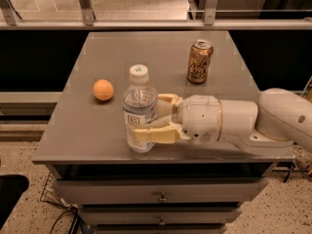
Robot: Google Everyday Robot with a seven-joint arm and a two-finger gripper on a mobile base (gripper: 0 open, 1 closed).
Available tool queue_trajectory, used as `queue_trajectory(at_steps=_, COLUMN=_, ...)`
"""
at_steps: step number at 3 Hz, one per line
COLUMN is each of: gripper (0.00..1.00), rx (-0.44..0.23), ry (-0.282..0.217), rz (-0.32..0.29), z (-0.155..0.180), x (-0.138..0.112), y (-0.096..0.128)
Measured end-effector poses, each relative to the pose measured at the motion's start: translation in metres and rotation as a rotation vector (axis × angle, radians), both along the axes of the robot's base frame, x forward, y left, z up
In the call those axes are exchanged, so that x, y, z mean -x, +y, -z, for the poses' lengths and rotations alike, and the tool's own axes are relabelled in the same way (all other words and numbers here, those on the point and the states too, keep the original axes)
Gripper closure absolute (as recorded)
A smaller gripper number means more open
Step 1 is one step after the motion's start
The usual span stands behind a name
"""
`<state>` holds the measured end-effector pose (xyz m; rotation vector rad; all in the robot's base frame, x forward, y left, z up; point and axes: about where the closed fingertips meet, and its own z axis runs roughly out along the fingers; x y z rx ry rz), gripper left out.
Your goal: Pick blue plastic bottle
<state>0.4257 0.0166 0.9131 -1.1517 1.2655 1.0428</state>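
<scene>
The blue plastic bottle point(139, 110) is clear with a white cap and a blue-and-white label. It is held upright just above the grey table point(161, 57), near its front edge. My gripper point(148, 117) reaches in from the right. Its cream fingers point(155, 134) sit on both sides of the bottle's lower body, one in front and one behind, closed against it. The white arm point(243, 121) stretches to the right edge of the view.
A gold-brown drink can point(200, 61) stands upright at the back right of the table. An orange point(103, 89) lies to the left of the bottle. Drawers point(161, 196) sit under the tabletop. A metal railing point(146, 23) runs behind the table.
</scene>
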Motion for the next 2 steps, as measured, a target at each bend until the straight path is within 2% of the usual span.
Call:
queue_trajectory(at_steps=1, gripper=1.00, rx=-0.027, ry=-0.013, rz=-0.026, z=-0.036, x=0.001, y=-0.009)
queue_trajectory(at_steps=2, gripper=1.00, rx=-0.017, ry=-0.031, rz=-0.037, z=-0.070, x=-0.001, y=-0.017)
